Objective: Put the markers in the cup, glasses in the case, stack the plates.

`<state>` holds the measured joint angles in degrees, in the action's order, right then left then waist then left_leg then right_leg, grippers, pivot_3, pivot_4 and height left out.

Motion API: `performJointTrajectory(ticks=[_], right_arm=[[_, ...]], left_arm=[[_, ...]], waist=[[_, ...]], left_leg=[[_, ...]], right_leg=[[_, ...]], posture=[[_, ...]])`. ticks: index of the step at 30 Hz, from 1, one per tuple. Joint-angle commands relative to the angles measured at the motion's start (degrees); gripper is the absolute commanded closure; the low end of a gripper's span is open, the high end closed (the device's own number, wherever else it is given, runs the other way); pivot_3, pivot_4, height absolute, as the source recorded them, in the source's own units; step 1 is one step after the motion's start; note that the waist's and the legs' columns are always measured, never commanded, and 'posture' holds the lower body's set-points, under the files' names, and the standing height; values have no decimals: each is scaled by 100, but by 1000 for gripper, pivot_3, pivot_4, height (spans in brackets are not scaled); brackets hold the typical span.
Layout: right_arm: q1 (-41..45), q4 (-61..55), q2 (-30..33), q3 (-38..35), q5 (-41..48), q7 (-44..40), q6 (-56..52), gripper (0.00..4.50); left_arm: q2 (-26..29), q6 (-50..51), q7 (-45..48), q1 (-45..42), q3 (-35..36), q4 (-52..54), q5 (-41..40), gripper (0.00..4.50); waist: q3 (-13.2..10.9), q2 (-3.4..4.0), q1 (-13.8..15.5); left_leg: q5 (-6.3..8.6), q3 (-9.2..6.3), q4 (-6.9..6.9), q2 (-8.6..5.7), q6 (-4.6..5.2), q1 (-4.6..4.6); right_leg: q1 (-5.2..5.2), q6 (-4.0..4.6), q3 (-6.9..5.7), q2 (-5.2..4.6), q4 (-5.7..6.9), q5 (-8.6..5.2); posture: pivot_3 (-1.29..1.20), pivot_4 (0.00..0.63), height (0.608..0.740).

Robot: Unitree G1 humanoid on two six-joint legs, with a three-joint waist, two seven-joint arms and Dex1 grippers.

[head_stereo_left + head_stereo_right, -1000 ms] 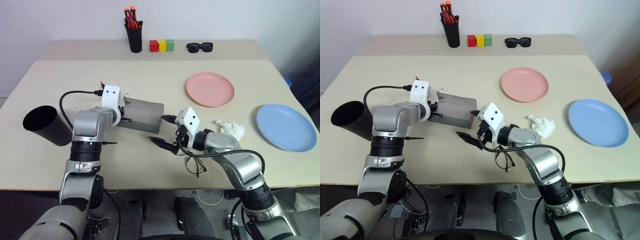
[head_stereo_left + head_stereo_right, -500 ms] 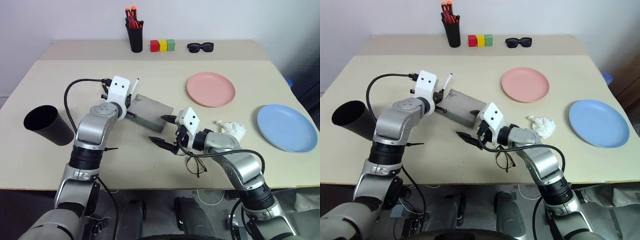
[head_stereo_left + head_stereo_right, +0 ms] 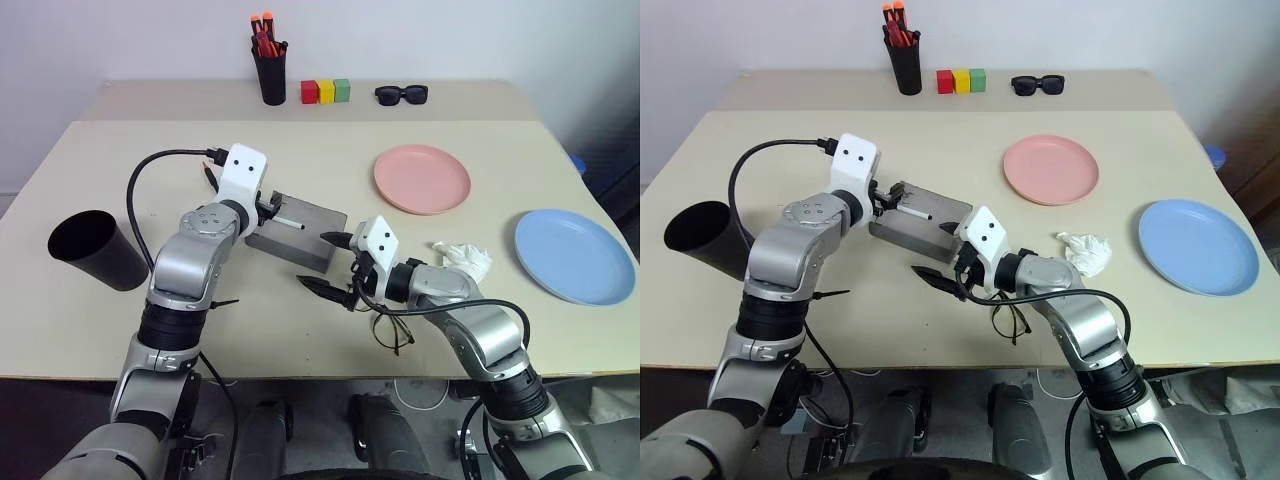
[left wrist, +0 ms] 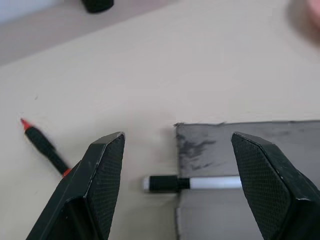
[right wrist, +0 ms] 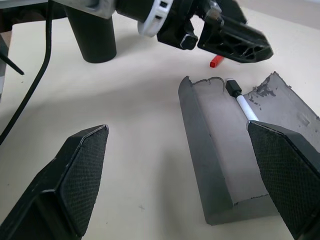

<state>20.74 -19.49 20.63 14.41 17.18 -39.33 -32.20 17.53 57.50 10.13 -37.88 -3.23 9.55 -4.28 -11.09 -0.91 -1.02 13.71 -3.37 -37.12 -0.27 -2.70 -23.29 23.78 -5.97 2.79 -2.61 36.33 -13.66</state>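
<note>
The grey case [image 3: 305, 232] lies open in the middle of the table. The white marker [image 4: 192, 183] rests across its left end, black cap past the edge. My left gripper [image 3: 268, 212] hovers just above that marker, open, holding nothing. The red marker [image 4: 44, 146] lies on the table behind the left wrist. The black cup [image 3: 93, 250] is at the far left. My right gripper [image 3: 315, 259] is open beside the case's right end, and the glasses [image 3: 391, 332] lie below it near the front edge. The pink plate [image 3: 421, 178] and the blue plate [image 3: 573, 255] lie apart at the right.
A crumpled white tissue [image 3: 462, 258] lies between the right arm and the blue plate. At the back stand a narrow black pen cup [image 3: 271, 75] with orange-capped pens, three coloured blocks [image 3: 324, 91] and black sunglasses [image 3: 400, 95].
My left gripper rose from the case's left end with the white marker, then opened and let it go onto the case. The case turned a little. The right arm kept still.
</note>
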Motion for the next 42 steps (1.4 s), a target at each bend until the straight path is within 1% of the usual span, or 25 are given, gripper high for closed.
performJointTrajectory(ticks=[1, 3, 5, 7, 10, 11, 13, 14, 16, 20, 23, 27, 30, 31, 32, 33, 37, 42], right_arm=[[57, -278, 26, -60, 97, -35, 0, 0], [49, -281, 30, -62, 105, -38, -10, 0], [42, -288, 34, -64, 113, -40, -19, 0], [45, -284, 30, -60, 115, -42, -25, 0], [60, -255, 25, -59, 101, -51, -13, 0], [55, -258, 25, -59, 97, -51, -11, 0], [42, -269, 28, -65, 90, -43, -13, 0], [35, -276, 29, -68, 89, -38, -17, 0], [19, -294, 32, -71, 88, -28, -23, 0], [2, -320, 36, -61, 83, -15, -32, 0], [25, -298, 34, -52, 71, -13, -16, 0], [37, -287, 19, -38, 67, -13, -7, 0], [52, -265, -10, -25, 59, -1, 5, 0], [52, -263, -16, -23, 56, 2, 8, 0], [52, -258, -23, -21, 55, 1, 15, 0], [58, -244, -30, -21, 54, -1, 23, 0], [57, -229, -52, -19, 41, 14, 50, 0], [31, -257, -67, -29, 22, 63, 43, 0]], left_arm=[[-73, 546, -670, -7, 708, -135, 268, 1054], [-52, 810, -927, 27, 966, -281, 372, 1054], [47, 1011, -981, 74, 959, -315, 446, 1054], [232, 1168, -887, 140, 739, -332, 498, 1054], [581, 1529, -143, 279, 148, -194, 130, 1054], [633, 1583, 150, 331, 7, -15, -69, 1283], [646, 1658, 731, 426, -103, 499, -552, 1890], [639, 1596, 884, 461, -92, 668, -678, 2372], [599, 1527, 1018, 502, 1, 840, -829, 2372], [814, 1205, 1310, 633, -86, 1076, -974, 2372], [808, 1085, 1103, 576, 110, 822, -833, 2372], [588, 818, 668, 356, 523, 433, -712, 2372], [399, 770, 484, 133, 653, 25, -715, 1571], [363, 748, 443, 88, 655, -57, -706, 1119], [296, 687, 359, -7, 611, -192, -656, 495], [217, 606, 274, -123, 543, -346, -599, 86], [-90, 341, 5, -491, 392, -1007, -417, 31], [-125, -164, 19, -839, -67, -1888, -82, 31]], waist=[[0, 0, -10], [0, 0, -26], [0, 0, -15], [0, 0, 1], [0, 0, 31], [0, 0, 29], [0, 0, 33], [0, 0, 31], [0, 0, 18], [0, 0, -27], [0, 0, -8], [0, 0, 15], [0, -1, 26], [0, -1, 23], [0, 0, 19], [0, 0, 21], [0, -1, 22], [0, -1, 2]], left_leg=[[0, -1, 0, 0, 0, 0], [0, -1, 0, 1, 0, 1], [0, -2, 1, 1, 0, 1], [0, -1, 1, 0, 0, 0], [0, -2, -1, -3, 0, -1], [0, -2, -2, -3, 0, -1], [0, -2, -2, -3, 0, -1], [0, -2, -1, -2, 0, -1], [0, -2, -1, -1, -1, -1], [0, -1, 3, 3, -1, 2], [0, -1, 5, 4, -1, 3], [0, 0, 1, 2, -1, 1], [-1, -1, -1, 1, -1, 0], [-1, -1, -1, 0, -1, 0], [-1, -1, -1, 0, -1, 0], [-1, -1, -1, 0, -1, 0], [-1, -2, -1, -1, -1, 0], [-1, -1, 1, 0, -1, 0]], right_leg=[[0, 0, 0, 0, 1, 0], [1, 0, 0, 2, 2, 0], [2, 0, -1, 3, 2, 0], [2, -1, 0, 1, 2, 0], [-1, -1, -1, -3, 1, 0], [-2, -1, -1, -3, 0, 0], [-3, -1, -1, -5, -1, 0], [-3, 0, -1, -6, -1, -1], [-3, 1, -1, -6, -3, -1], [0, 3, 0, 1, -1, -1], [0, 3, 0, 3, -1, -1], [-1, 3, 0, 0, -2, -1], [-2, 2, -1, 0, -3, -1], [-3, 1, -1, -1, -3, -1], [-3, 1, -1, -1, -3, -1], [-3, 1, -1, -1, -3, -1], [-3, 0, -1, -1, -3, 0], [-1, 0, -1, 1, -2, 0]], posture=[[0, 150, 740], [0, 150, 740], [0, 150, 740], [0, 150, 740], [0, 150, 740], [0, 150, 740], [0, 150, 740], [0, 150, 740], [0, 150, 740], [0, 150, 740], [0, 150, 740], [0, 150, 740], [0, 150, 740], [0, 150, 740], [0, 150, 740], [0, 150, 740], [0, 150, 740], [0, 150, 740]])
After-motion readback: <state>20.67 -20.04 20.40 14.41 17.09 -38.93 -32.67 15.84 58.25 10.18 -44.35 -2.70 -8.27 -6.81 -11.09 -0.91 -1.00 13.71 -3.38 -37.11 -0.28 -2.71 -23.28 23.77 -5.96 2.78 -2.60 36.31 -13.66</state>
